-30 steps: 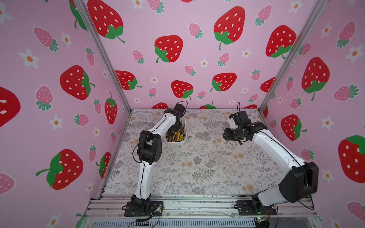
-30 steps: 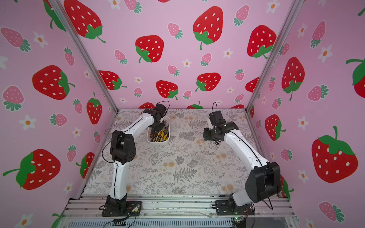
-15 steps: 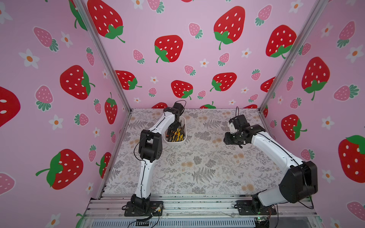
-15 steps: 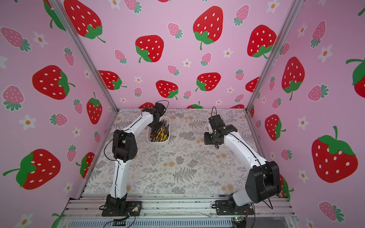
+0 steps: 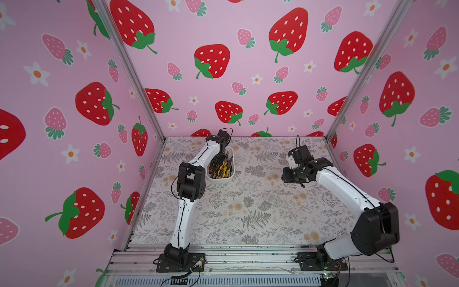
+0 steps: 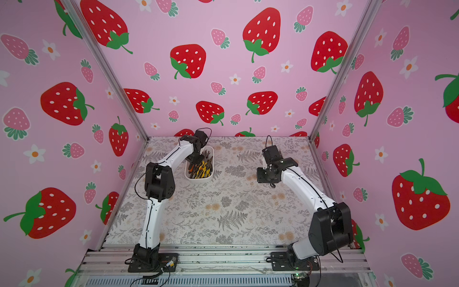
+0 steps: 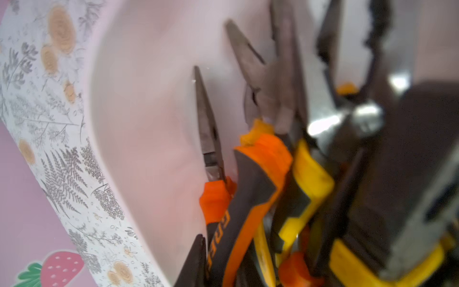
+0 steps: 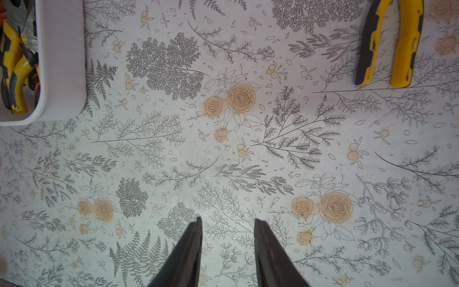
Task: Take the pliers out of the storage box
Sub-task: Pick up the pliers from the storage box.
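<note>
Left end effector [image 5: 220, 159] newly closed amid pliers [image 5: 221, 170] inside storage box [image 5: 218, 180]; right end effector [image 8: 227, 220] open, unobstructed

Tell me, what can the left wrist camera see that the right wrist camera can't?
Only left wrist: the pliers' long pointy noses, close up. Only right wrist: one yellow-and-black pair lying out on the table, and the right gripper, open and empty. Both: the white storage box with yellow-handled pliers inside, and that flowery table.

Yellow-handled pliers [image 8: 390, 44], apart from the storage box [image 8: 62, 74], lose their jaws past the frame edge; the box is cropped too. Inside it, what the left gripper [image 5: 220, 159] pinches is blurred.
</note>
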